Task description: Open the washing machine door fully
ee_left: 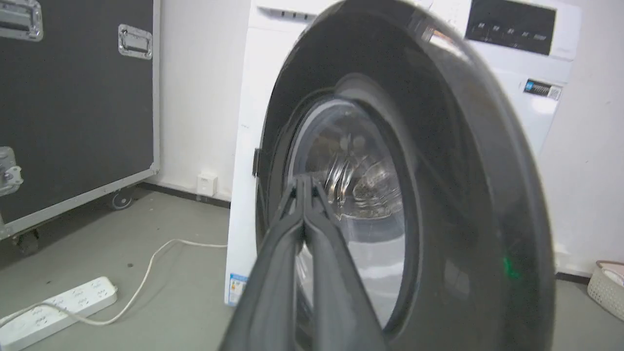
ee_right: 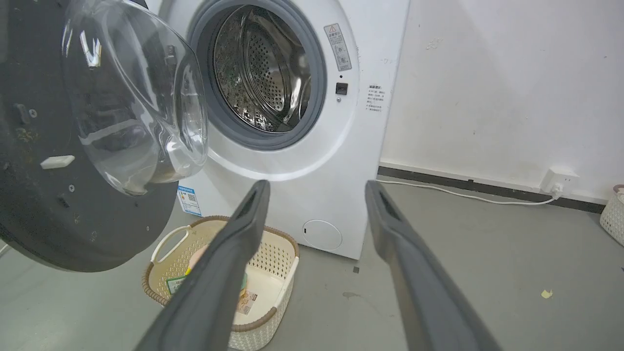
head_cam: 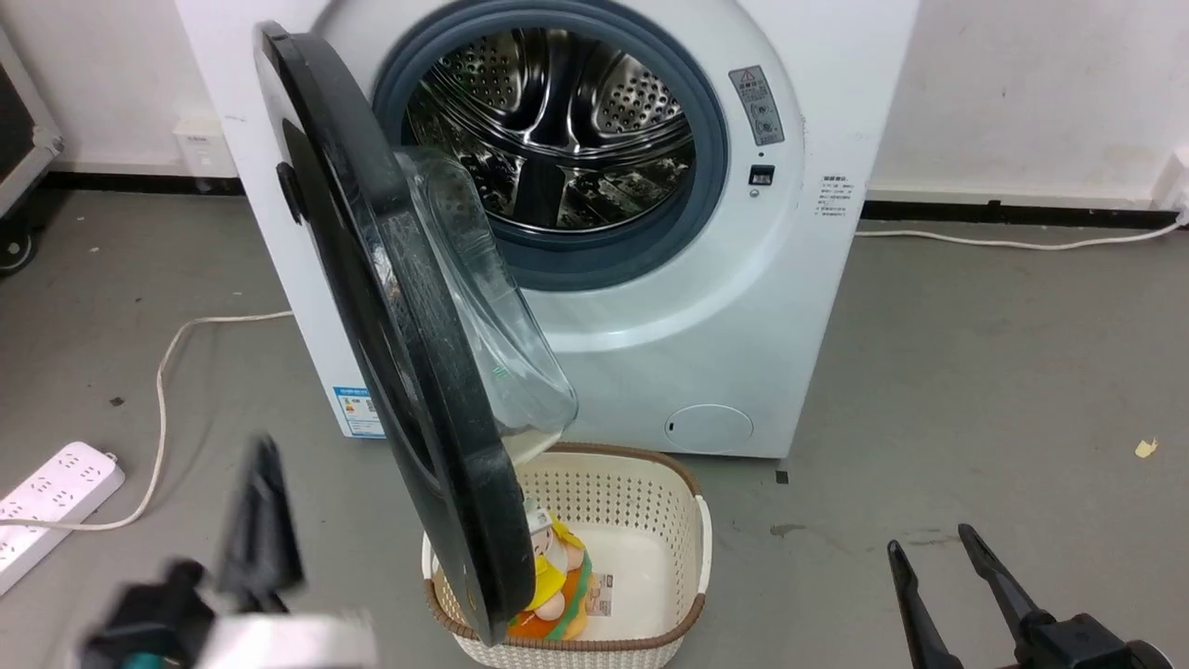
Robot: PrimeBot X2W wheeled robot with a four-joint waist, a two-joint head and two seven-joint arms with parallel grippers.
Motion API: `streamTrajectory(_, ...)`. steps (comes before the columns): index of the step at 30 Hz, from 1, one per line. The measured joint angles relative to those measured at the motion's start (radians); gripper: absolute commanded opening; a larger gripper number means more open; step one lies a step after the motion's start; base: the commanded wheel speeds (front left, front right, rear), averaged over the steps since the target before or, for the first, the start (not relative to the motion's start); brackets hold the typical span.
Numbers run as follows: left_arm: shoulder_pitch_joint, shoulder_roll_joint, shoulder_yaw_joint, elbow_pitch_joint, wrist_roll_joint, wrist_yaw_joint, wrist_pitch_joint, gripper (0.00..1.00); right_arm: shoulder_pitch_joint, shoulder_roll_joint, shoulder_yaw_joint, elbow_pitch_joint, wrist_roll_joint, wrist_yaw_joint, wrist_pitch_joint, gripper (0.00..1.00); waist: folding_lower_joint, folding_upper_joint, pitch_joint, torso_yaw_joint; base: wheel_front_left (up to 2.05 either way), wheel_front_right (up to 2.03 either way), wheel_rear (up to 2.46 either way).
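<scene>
The washing machine door (head_cam: pixel 409 353) stands swung out from the washing machine (head_cam: pixel 669 353), seen nearly edge-on in the head view; it runs from the upper left of the frame down to the lower centre, hinged at the machine's left side, with its clear glass bowl facing right towards the opening; it stands roughly square to the machine's front. The steel drum (head_cam: pixel 557 121) lies open to view at the top centre, ringed by a grey rubber seal (head_cam: pixel 711 139). The left claw (ee_left: pixel 303 181) is clenched on nothing, its two dark fingers pressed together in the middle of the left wrist view, pointing at the door's glossy outer face; whether the tips touch that face I cannot tell; in the head view it is a dark blur at the lower left, left of the door. The right claw (head_cam: pixel 929 541) is released, its fingers spread wide and holding nothing, at the lower right of the head view, well apart from the door. A cream basket (head_cam: pixel 613 492) with a brown rim sits on the grey floor at the lower centre, just before the machine; a bright soft toy (head_cam: pixel 548 585) lies in it; the door's lower edge overlaps it in the frame. A white power strip (head_cam: pixel 51 492) lies at the lower left.
</scene>
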Motion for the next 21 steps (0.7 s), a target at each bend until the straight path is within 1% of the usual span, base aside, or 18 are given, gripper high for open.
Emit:
streamTrajectory(3,-0.048,0.0,0.012,-0.117,0.004,0.006,0.0,0.0,0.0,0.0,0.002,0.002,0.003,0.0,0.0,1.0,0.0,0.0,-0.004,0.003,0.0,0.0,0.0)
streamTrajectory(6,-0.1,0.0,-0.001,-0.221,0.025,0.005,-0.001,0.0,0.0,0.0,0.007,0.004,0.009,0.0,0.0,1.0,0.0,0.0,-0.007,0.003,0.0,0.0,0.0)
streamTrajectory(8,-0.125,0.001,-0.03,-0.259,0.044,0.002,-0.001,0.0,0.0,0.0,0.012,0.007,0.01,0.0,0.0,1.0,0.0,0.0,-0.008,0.001,0.0,0.0,0.0)
streamTrajectory(10,-0.132,0.001,-0.085,-0.263,0.071,-0.018,-0.001,0.0,0.0,0.001,0.016,0.009,0.011,0.0,0.0,1.0,0.0,0.0,-0.009,-0.002,0.0,0.0,0.0)
streamTrajectory(12,-0.129,0.0,-0.158,-0.225,0.094,-0.035,-0.001,0.0,-0.001,0.001,0.019,0.011,0.018,0.0,0.0,1.0,0.0,0.0,-0.01,-0.008,0.0,0.0,0.0)
streamTrajectory(15,-0.112,0.0,-0.266,-0.144,0.091,-0.046,0.02,0.0,-0.001,0.001,0.019,0.014,0.022,0.0,0.0,1.0,0.0,0.0,-0.009,-0.017,0.0,0.0,0.0)
streamTrajectory(18,-0.091,-0.002,-0.346,-0.049,0.06,-0.045,0.067,0.0,-0.001,0.001,0.02,0.014,0.027,0.0,0.0,1.0,0.0,0.0,-0.002,-0.024,0.0,0.0,0.0)
streamTrajectory(21,-0.083,-0.001,-0.393,0.046,0.033,-0.035,0.104,0.0,-0.001,0.001,0.018,0.015,0.029,0.0,0.0,1.0,0.0,0.0,0.007,-0.029,0.0,0.0,0.0)
